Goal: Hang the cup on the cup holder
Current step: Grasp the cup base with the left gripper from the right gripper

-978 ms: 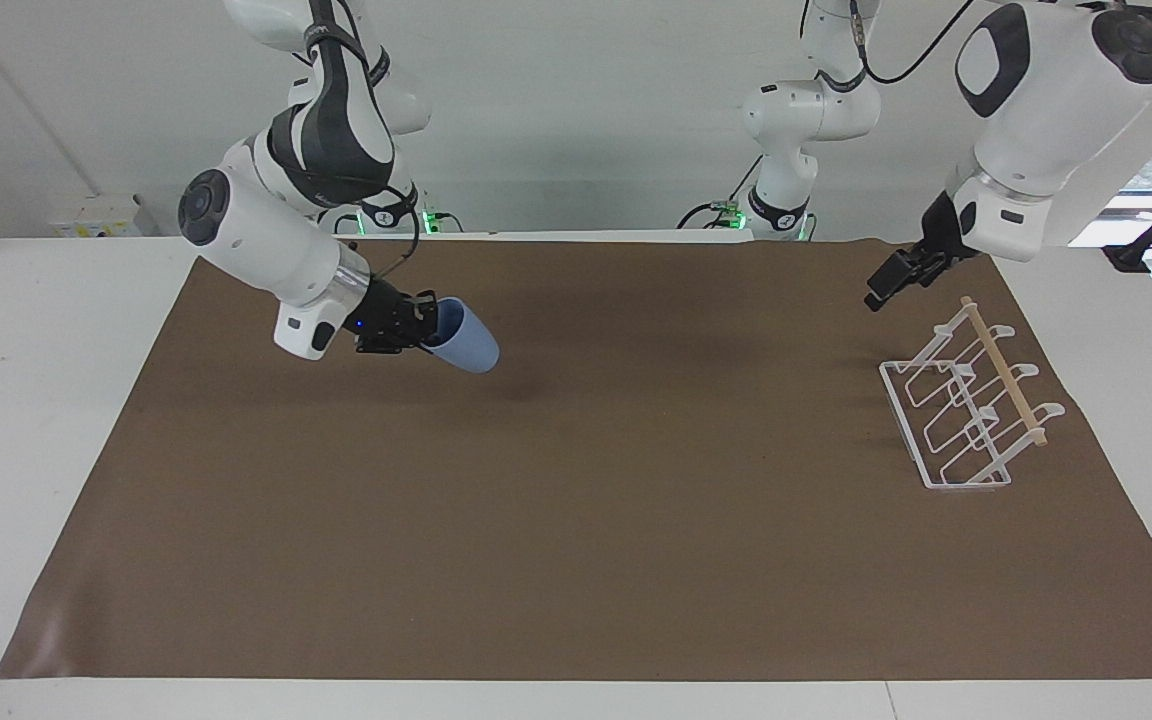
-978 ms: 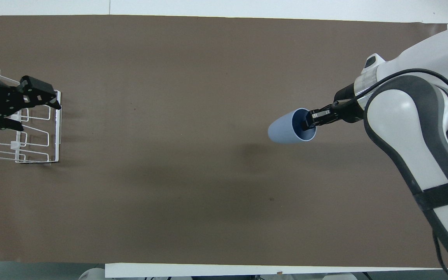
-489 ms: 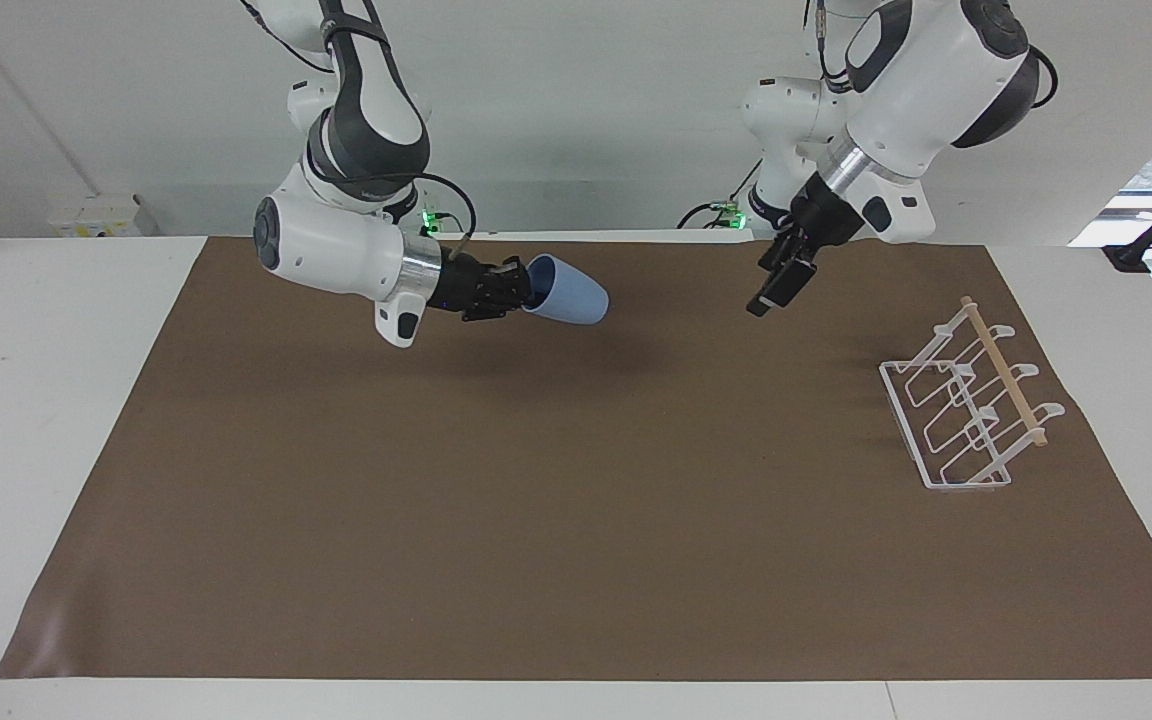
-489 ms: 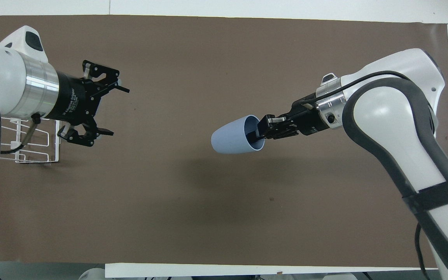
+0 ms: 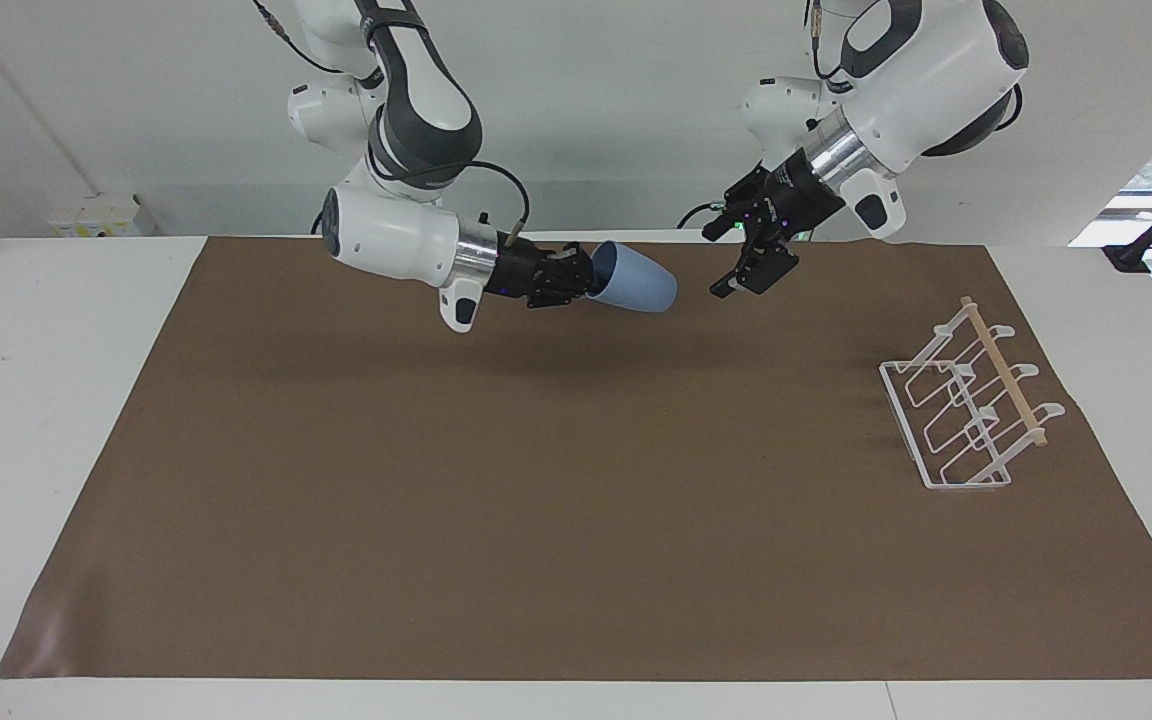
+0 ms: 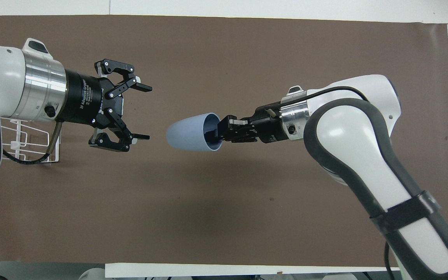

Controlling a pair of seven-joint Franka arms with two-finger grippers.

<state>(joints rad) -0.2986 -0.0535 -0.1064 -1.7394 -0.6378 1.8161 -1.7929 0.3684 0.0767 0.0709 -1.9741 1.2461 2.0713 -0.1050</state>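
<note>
A brown mat (image 5: 576, 480) covers the white table, with a pale wall at the robots' end. My right gripper (image 6: 224, 131) is clamped on the rim of the cup (image 6: 189, 132), one finger inside the mouth and one outside, and I hold it on its side in the air over the middle of the mat, base pointing at my left gripper (image 6: 143, 112). That one hangs just beside the cup's base, not touching, its fingers spread wide. The rack (image 5: 966, 405) stands on the mat at the left arm's end, well apart from both hands.

The cup looks light, stiff and smooth; being tapered, I judge it could slide out of a squeeze toward its narrow end. For a handover, my left should take the body across its width, near the middle, leaving the mouth free to go over a prong.
</note>
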